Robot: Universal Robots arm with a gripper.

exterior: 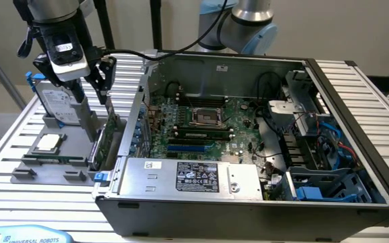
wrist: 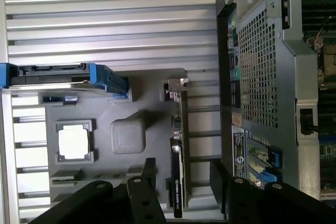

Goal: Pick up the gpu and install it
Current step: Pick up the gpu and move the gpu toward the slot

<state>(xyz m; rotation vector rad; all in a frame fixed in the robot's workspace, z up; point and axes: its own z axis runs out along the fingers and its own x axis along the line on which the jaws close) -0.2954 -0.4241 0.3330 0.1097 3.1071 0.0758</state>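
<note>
Gripper (exterior: 91, 98) hangs at abt 10 o'clock from the open case (exterior: 248, 212) in the exterior view, over the gray tray (exterior: 26, 169) on the slatted table (exterior: 18, 202). The gpu (exterior: 102, 144) stands on edge in the tray's slot nearest the case, just beside the case wall at abt 9 o'clock from the motherboard (exterior: 201, 126). From this side the fingertips look level with the card's top edge or just above it; can't tell which, nor whether they touch. The wrist view settles the jaws. The gripper (wrist: 181, 169) is spread wide, one finger on each side of the gpu (wrist: 181, 145), w/ clear gaps both sides, so nothing is pinched. That view also gives the card's silver bracket (wrist: 176, 85) at the end away from the fingers, and the case's (wrist: 262, 66) perforated rear panel close alongside. Also on the tray (wrist: 152, 93): the drive (wrist: 58, 77) in its blue frame, upright, and the CPU (wrist: 73, 142) lying flat. In the exterior view, drive (exterior: 49, 98) sits at abt 12 o'clock from the CPU (exterior: 48, 143). The exterior view adds the case's inside: board w/ an empty-looking blue slot (exterior: 188, 149), and PSU (exterior: 188, 177) at 6 o'clock from it.
</note>
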